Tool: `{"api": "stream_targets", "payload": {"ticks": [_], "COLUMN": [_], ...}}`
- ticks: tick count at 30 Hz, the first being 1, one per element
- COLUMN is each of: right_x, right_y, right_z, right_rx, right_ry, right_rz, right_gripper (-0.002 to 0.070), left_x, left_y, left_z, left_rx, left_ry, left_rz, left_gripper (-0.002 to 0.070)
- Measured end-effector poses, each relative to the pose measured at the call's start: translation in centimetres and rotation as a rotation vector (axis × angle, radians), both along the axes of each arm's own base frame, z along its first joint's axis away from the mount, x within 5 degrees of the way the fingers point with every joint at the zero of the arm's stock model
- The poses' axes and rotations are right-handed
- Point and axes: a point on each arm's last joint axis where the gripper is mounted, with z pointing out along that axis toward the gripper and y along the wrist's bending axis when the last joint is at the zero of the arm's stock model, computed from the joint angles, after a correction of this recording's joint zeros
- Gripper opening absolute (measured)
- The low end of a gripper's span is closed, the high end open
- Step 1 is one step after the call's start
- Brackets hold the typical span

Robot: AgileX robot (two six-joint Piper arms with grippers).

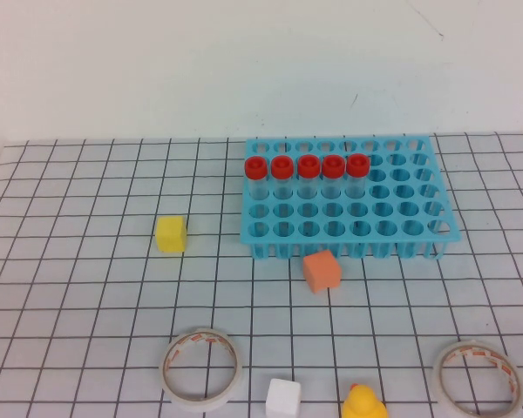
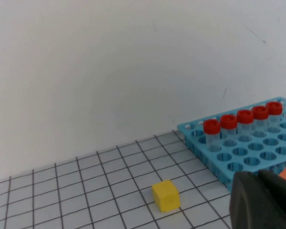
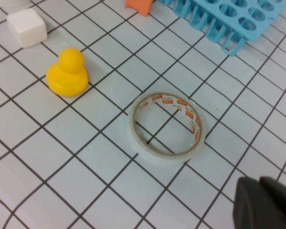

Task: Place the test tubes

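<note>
A blue test tube rack (image 1: 392, 228) stands at the back right of the gridded table. Several clear test tubes with red caps (image 1: 307, 167) stand upright in one row of the rack, also seen as red-capped tubes (image 2: 243, 119) in the blue rack (image 2: 257, 152) from the left wrist. Neither arm shows in the high view. My left gripper (image 2: 258, 177) is shut and empty, low in front of the rack's near corner. My right gripper (image 3: 257, 183) is shut and empty, above bare table beside a tape roll (image 3: 167, 125).
A yellow cube (image 1: 171, 233) lies left of the rack, an orange cube (image 1: 322, 270) just in front of it. Two tape rolls (image 1: 201, 367) (image 1: 477, 375), a white cube (image 1: 283, 399) and a yellow duck (image 1: 363, 402) line the front edge.
</note>
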Motion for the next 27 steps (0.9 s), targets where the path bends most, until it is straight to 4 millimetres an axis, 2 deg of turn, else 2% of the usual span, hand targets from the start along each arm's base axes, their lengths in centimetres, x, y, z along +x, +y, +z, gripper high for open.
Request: {"api": "stream_targets", "payload": {"ticks": [7, 14, 20, 24, 27], "right_x": [0.0, 0.0, 0.0, 0.0, 0.0], "right_y": [0.0, 0.0, 0.0, 0.0, 0.0], "right_z": [0.0, 0.0, 0.0, 0.0, 0.0], "right_rx": [0.0, 0.0, 0.0, 0.0, 0.0], "right_ry": [0.0, 0.0, 0.0, 0.0, 0.0], "right_rz": [0.0, 0.0, 0.0, 0.0, 0.0], "right_gripper": [0.0, 0.0, 0.0, 0.0, 0.0], "left_x": [-0.1, 0.1, 0.0, -1.1, -1.7], "left_y": [0.6, 0.5, 0.7, 1.3, 1.7], "left_z": [-2.9, -5.0, -5.5, -5.2, -5.8], "left_rx": [0.078, 0.075, 0.064, 0.026, 0.027], "left_ry": [0.064, 0.132, 0.134, 0.085, 0.055], "left_rz": [0.051, 0.054, 0.065, 0.113, 0.172], "left_gripper": [-0.0001, -0.0001, -0.0001, -0.0001, -0.0001]}}
